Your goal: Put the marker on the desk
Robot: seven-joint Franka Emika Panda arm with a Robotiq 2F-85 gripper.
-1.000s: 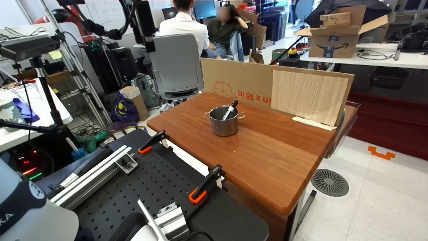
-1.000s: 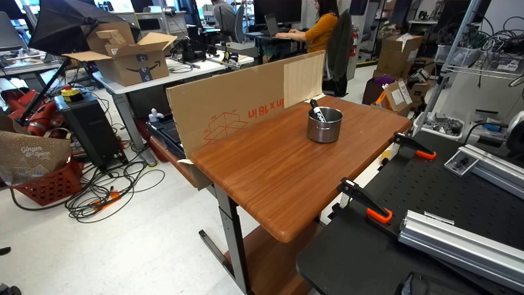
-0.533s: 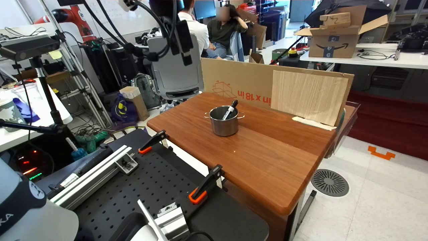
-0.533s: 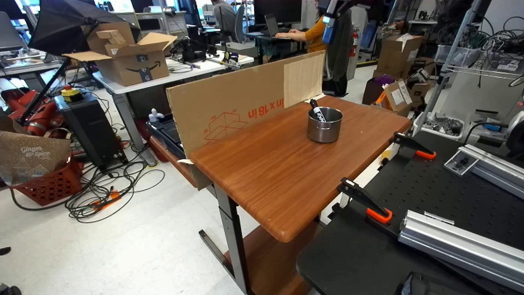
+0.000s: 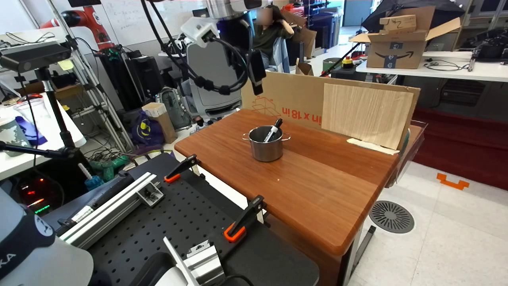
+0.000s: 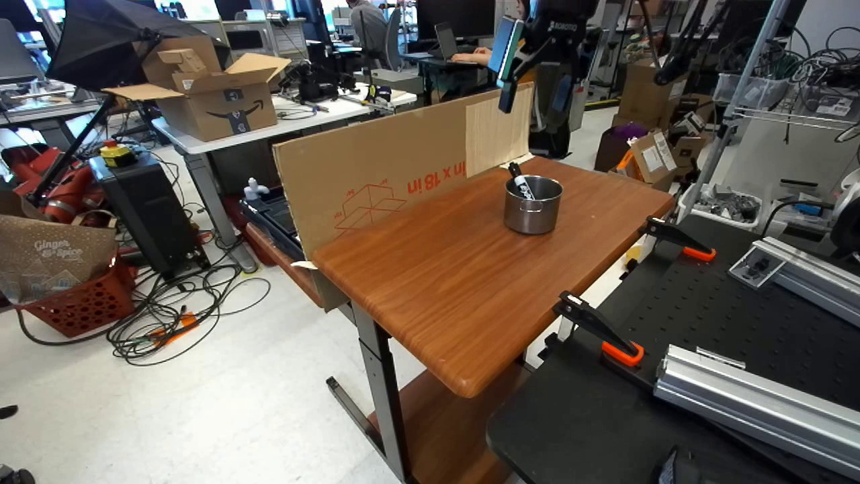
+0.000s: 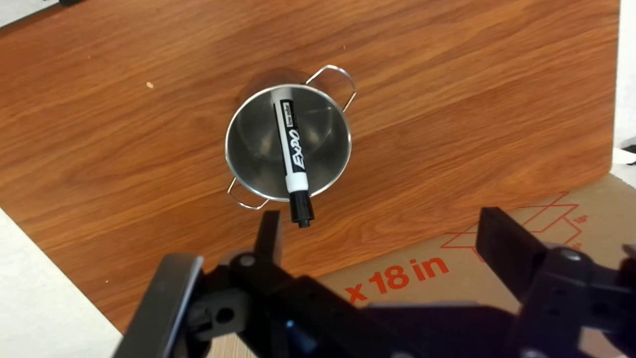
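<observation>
The marker [image 5: 273, 131] leans in the small grey metal cup [image 5: 266, 152], its black cap sticking out over the rim. In an exterior view the marker [image 6: 522, 181] and the cup [image 6: 531, 218] show the same way. In the wrist view the marker [image 7: 292, 144] lies tilted across the cup [image 7: 323, 159], cap toward my gripper. The cup stands on the reddish-brown desk [image 7: 447, 109], also in both exterior views [image 5: 317, 194] [image 6: 430, 275]. My gripper [image 7: 381, 214] is open and empty, fingers wide apart. In an exterior view the gripper [image 6: 534, 101] hangs above the desk's far side, higher than the cup.
A cardboard sheet [image 5: 293, 95] with a pale plywood board [image 5: 367, 115] stands upright along the desk's far edge. A black perforated bench [image 5: 190, 214] with orange-tipped clamps [image 5: 245, 220] joins the near edge. A cardboard box [image 5: 397, 49] stands on a white table behind.
My gripper has moved right and down in an exterior view, toward the desk and cup. It has come into sight from the top in an exterior view. Marker and cup have not moved.
</observation>
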